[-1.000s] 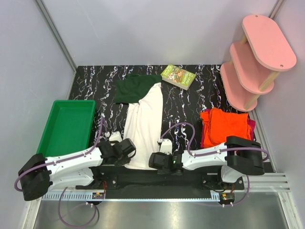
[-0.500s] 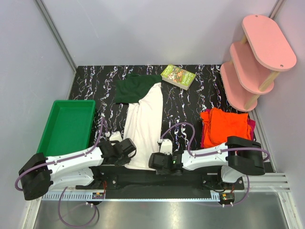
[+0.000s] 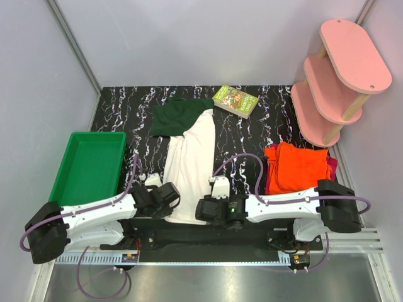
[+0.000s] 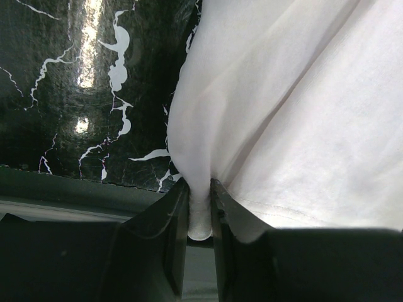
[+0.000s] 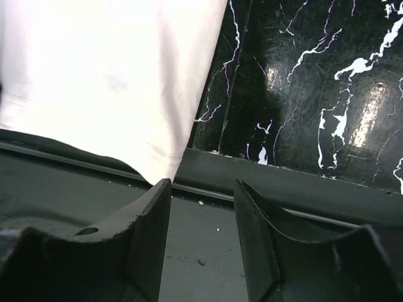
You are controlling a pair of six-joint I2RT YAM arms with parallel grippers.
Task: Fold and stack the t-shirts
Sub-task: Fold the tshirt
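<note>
A cream-white t-shirt (image 3: 192,163) with a dark green sleeve (image 3: 177,116) lies lengthwise in the middle of the black marbled table. My left gripper (image 3: 171,200) is shut on a pinched fold of its near hem (image 4: 200,217); the white cloth (image 4: 283,113) spreads up and right from the jaws. My right gripper (image 3: 203,211) is open at the shirt's near right corner (image 5: 154,160), which hangs just past its left finger (image 5: 151,226), with nothing between the jaws (image 5: 201,220). A folded orange t-shirt (image 3: 296,165) rests on a magenta-red one (image 3: 331,165) at the right.
A green tray (image 3: 88,165) stands at the left. A small green book (image 3: 235,100) lies at the back. A pink tiered shelf (image 3: 340,75) stands at the back right. The table's near edge rail (image 5: 277,182) runs under both grippers.
The right gripper has opened and let go of the shirt's near right corner, and its arm has shifted slightly right. The left gripper has kept its hold.
</note>
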